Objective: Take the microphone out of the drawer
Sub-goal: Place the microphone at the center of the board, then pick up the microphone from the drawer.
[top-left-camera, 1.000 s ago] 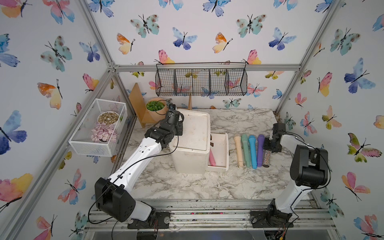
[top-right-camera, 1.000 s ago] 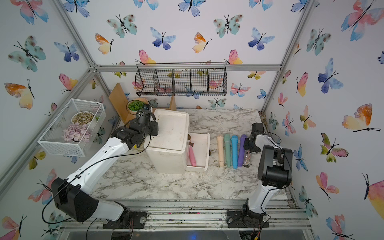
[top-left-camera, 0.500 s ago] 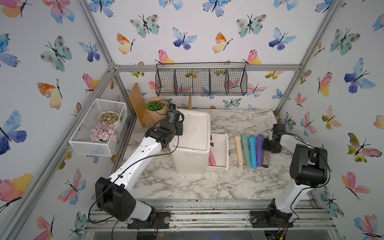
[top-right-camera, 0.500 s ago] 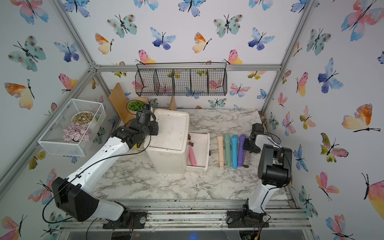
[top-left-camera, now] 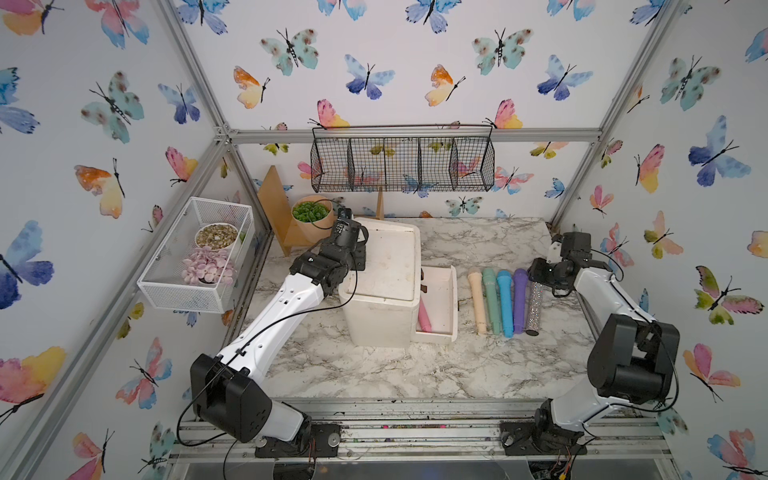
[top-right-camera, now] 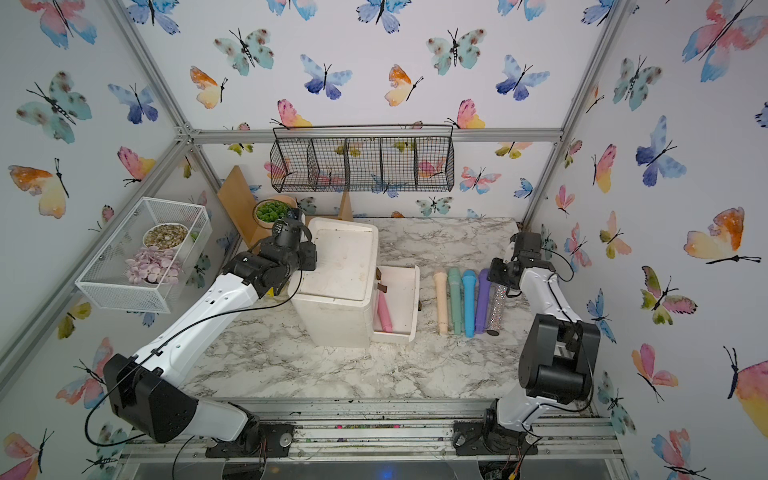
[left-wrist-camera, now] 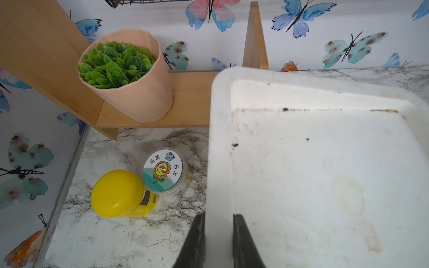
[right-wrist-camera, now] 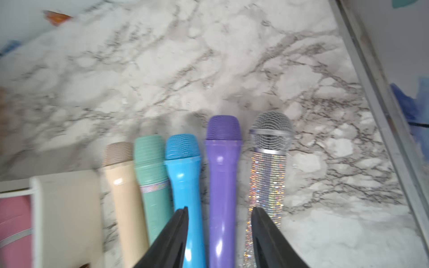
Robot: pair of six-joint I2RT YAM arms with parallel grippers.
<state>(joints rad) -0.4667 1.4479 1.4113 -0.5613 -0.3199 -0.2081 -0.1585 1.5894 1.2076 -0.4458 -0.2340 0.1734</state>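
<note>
A pink microphone [top-left-camera: 424, 316] [top-right-camera: 384, 311] lies in the open drawer [top-left-camera: 446, 299], which is pulled out to the right of the white cabinet [top-left-camera: 386, 266]. My left gripper [left-wrist-camera: 218, 218] [top-left-camera: 358, 253] is shut on the cabinet top's left rim [left-wrist-camera: 218, 139]. To the right, several microphones lie side by side on the table, among them a blue one [right-wrist-camera: 183, 176], a purple one [right-wrist-camera: 223, 174] and a glittery silver one [right-wrist-camera: 269, 167]. My right gripper [right-wrist-camera: 219, 211] [top-left-camera: 536, 272] hangs open over the purple one's handle, holding nothing.
Left of the cabinet, a yellow container [left-wrist-camera: 118, 193] and a round labelled tub [left-wrist-camera: 163, 170] stand on the marble table. Behind them a plant pot [left-wrist-camera: 125, 79] sits on a wooden stand. A black wire basket [top-left-camera: 401, 160] hangs on the back wall and a white mesh box [top-left-camera: 195, 253] on the left wall.
My right gripper's jaws have opened wider and it has drawn slightly back from the row of microphones. The left arm has not moved.
</note>
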